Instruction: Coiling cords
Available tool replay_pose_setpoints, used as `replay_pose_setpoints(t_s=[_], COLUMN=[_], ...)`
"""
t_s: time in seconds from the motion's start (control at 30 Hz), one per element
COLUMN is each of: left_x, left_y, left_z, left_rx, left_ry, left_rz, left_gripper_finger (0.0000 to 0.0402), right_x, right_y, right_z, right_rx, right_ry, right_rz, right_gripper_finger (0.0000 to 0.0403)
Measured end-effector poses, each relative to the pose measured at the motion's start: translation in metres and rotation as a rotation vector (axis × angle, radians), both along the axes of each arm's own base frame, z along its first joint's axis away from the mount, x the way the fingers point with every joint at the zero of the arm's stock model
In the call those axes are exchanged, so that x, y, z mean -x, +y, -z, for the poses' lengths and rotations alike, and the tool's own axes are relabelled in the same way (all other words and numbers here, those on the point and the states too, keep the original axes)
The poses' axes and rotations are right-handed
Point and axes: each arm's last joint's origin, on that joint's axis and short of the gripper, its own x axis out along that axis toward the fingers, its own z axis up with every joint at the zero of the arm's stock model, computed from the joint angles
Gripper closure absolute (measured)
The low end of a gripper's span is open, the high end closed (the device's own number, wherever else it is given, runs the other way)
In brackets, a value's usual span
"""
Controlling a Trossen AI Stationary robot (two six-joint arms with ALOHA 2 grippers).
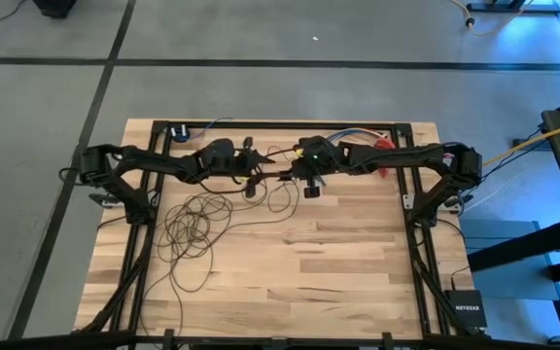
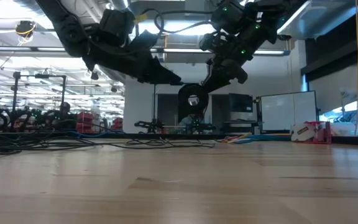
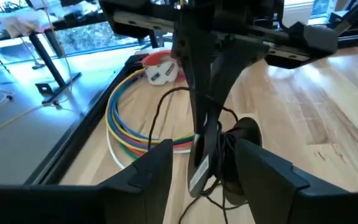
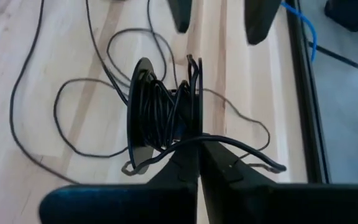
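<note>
Two dark robot arms meet above the far half of a pale wooden surface point(image 1: 290, 262), both raised off it. The right gripper point(image 4: 197, 140) has its fingers pressed together on the rim of a spool of the cords point(image 4: 160, 109), which here are wound into a tight dark bundle between two round black discs, hanging just in front of the fingertips and clear of the wood. The left gripper point(image 3: 204, 155) faces it from close by, its fingers point(image 3: 157, 165) spread apart on either side of that same bundle, without visibly gripping it. The rest of the cords point(image 1: 197, 219) lies in loose, overlapping loops on the surface toward its left edge, below the left arm, with a strand running across to the grippers. A coil of multicoloured wires point(image 3: 126, 124) rests near the far edge, beside a red and white object point(image 3: 160, 68). From table height, the wound bundle point(image 2: 192, 98) shows suspended between the two arms.
</note>
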Motion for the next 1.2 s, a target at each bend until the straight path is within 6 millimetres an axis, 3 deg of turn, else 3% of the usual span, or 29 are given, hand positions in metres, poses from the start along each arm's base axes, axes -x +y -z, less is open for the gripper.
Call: replay_pose_setpoints(t_s=[0.43,0.57,0.8,0.97,1.2], left_x=[-0.016,-0.016,-0.016,-0.016,-0.007], left_y=[0.002,0.002,0.001,0.002,0.000], left_z=[0.009,0.008,0.008,0.008,-0.008], left_rx=[-0.018,-0.019,-0.049,-0.048,-0.059], left_ry=[0.034,0.029,0.032,0.032,0.038], left_rz=[-0.021,-0.021,-0.010,-0.013,-0.065], left_gripper_finger=[0.0238,0.0275,0.0388,0.0392,0.0397], right_x=[-0.002,-0.003,-0.003,-0.003,0.014], right_y=[0.001,0.001,0.000,0.000,0.001], right_z=[-0.002,-0.002,-0.003,-0.003,-0.041], right_rx=[-0.031,-0.029,-0.053,-0.120,-0.023], right_ry=[-0.039,-0.046,-0.054,-0.064,0.082], right_rz=[-0.034,-0.033,-0.013,0.059,0.147], right_gripper_finger=[0.0400,0.0400,0.0394,0.0368,0.0303])
